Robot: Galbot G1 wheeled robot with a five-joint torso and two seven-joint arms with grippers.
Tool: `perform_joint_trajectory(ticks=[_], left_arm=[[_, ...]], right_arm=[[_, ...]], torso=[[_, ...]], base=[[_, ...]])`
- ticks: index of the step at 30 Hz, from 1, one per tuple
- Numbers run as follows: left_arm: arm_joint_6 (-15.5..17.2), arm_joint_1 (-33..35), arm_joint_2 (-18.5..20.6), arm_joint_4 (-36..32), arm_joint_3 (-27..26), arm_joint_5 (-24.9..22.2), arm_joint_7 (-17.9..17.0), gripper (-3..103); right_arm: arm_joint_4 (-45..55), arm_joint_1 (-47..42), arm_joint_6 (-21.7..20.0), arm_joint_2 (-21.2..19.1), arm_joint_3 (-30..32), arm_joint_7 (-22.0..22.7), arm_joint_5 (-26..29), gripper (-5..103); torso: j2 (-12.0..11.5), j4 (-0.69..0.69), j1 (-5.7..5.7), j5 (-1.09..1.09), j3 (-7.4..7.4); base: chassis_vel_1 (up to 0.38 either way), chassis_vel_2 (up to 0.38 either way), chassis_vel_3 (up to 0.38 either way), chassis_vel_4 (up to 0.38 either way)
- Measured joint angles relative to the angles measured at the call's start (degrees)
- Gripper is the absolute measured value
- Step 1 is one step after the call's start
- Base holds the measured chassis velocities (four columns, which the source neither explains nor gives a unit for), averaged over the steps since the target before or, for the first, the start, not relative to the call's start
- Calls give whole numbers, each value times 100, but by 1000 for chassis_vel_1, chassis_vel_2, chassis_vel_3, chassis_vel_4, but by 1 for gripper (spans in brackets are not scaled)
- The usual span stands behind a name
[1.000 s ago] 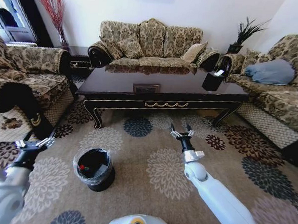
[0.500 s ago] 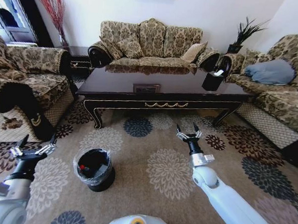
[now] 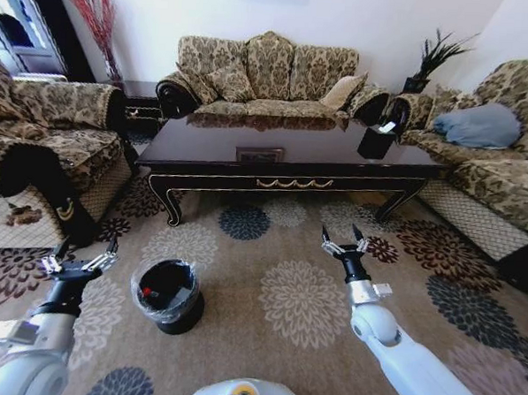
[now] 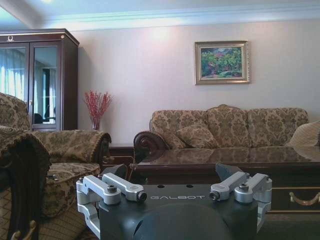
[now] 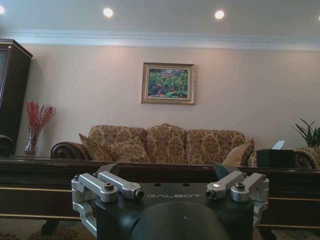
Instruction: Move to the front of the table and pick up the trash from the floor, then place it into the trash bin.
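Robot faces the table (image 3: 287, 177) across the flowered carpet (image 3: 241, 294). Left end effector (image 3: 79, 265) held up beside the trash bin (image 3: 167, 296), fingers spread, gripping nothing. Right end effector (image 3: 345, 242) raised over carpet, fingers spread, gripping nothing. Bin holds a red-capped bottle (image 3: 150, 292) inside its clear liner.

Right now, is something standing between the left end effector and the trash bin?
Nothing visible does. The left end effector, open, hovers beside the trash bin, with bare carpet between them. The table stands farther ahead, out of that path.
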Motion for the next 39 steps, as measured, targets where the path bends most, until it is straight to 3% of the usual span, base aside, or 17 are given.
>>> perform_joint_trajectory(ticks=[6,10,26,28,31,39], left_arm=[[-23,-10,-25,10,52,45,46,100],[-201,-10,-41,108,51,270,205,100],[-156,14,-97,40,242,97,226,100],[-154,2,-115,51,288,122,229,100],[-154,-5,-129,55,311,145,236,100],[-183,52,-165,48,307,179,256,100]], right_arm=[[34,-118,25,12,93,0,-35,100],[32,-173,45,44,129,1,-84,100],[-71,-177,94,119,70,-20,-155,100],[-87,-163,96,118,41,-23,-163,100],[-105,-150,98,118,20,-24,-172,100],[-151,-84,133,118,-57,-31,-182,100]], torso=[[1,0,-1,-1,-1],[0,0,-1,-4,-1],[1,0,-2,3,-3],[0,1,-1,-4,0],[1,0,-1,4,-1],[1,1,-2,-4,-1]], base=[[219,-232,-231,227],[288,-286,-285,267],[356,-341,-345,348],[349,-369,-370,366],[341,-335,-363,347],[356,-352,-355,354]])
